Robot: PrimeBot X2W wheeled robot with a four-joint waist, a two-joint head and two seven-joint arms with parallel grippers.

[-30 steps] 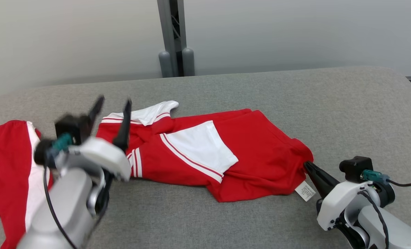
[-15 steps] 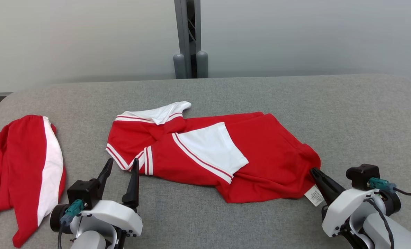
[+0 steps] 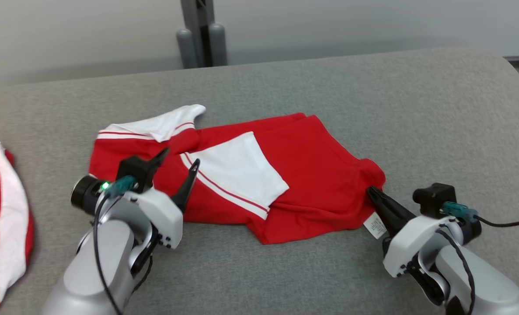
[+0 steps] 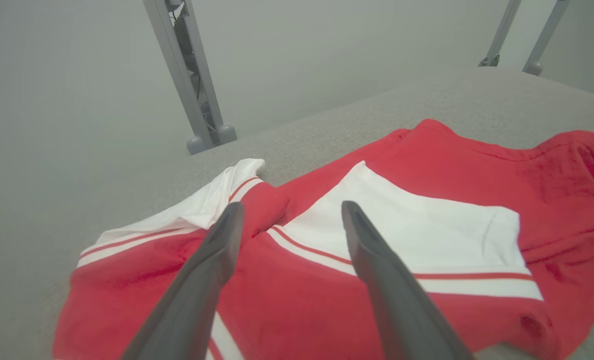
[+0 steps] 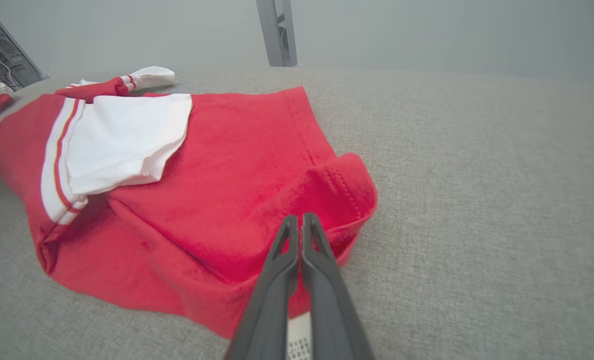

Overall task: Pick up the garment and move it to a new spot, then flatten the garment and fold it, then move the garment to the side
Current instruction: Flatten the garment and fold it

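2 end effectors sit nearest. At 8 o'clock the left end effector [image 3: 181, 156] hangs with fingers spread above the striped end of the garment [image 3: 311, 175]. At 4 o'clock the right end effector [image 3: 370, 189] is pinched closed on its hem, beside a white label [image 3: 375, 225]. This red and white garment lies crumpled mid-way across the grey bench [image 3: 373, 87]. Another red cloth [image 3: 1, 197] lies at 9 o'clock.
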